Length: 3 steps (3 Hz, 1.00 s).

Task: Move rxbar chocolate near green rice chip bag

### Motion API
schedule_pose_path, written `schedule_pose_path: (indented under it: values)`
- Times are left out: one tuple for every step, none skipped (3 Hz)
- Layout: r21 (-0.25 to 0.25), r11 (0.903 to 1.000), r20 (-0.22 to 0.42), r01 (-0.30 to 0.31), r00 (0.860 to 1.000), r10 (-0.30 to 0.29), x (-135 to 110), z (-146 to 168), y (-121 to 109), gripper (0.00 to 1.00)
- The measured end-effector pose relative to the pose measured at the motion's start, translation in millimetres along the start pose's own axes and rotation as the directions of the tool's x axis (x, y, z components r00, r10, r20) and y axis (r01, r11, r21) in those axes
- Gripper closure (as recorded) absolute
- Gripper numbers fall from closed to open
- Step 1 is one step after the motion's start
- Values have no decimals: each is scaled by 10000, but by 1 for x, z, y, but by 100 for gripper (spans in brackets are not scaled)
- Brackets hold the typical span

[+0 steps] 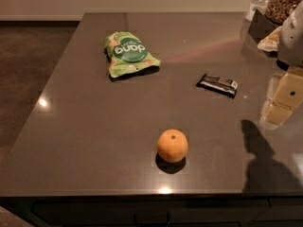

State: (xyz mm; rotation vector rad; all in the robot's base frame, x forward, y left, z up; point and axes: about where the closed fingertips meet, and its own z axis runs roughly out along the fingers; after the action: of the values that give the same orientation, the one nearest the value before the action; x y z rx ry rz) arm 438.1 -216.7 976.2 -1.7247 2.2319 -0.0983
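Observation:
The rxbar chocolate (218,84), a small flat black bar with white lettering, lies on the dark grey counter (94,126), right of centre. The green rice chip bag (129,53), a crinkled bright green pouch with a dark round "dang" logo, lies at the back, left of centre, well apart from the bar. My gripper (278,111), cream-coloured, hangs at the right edge of the view, to the right of the bar and a little nearer the front, above the counter. It holds nothing that I can see.
A round orange fruit (172,145) sits near the front edge, in the middle. At the back right corner stand a black box (263,25), a jar of grainy food (285,1) and a clear bottle (257,4). Brown floor (28,56) lies past the left edge.

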Motion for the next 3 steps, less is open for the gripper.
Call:
schedule_pose_path:
  values:
    - [2, 10000, 1, 0, 10000, 0, 0, 0, 0, 0]
    - [-233, 9996, 101, -184, 9998, 186, -3, 9, -12, 0]
    - [-513, 9957, 365, -771, 9962, 791, -2, 34, -35, 0]
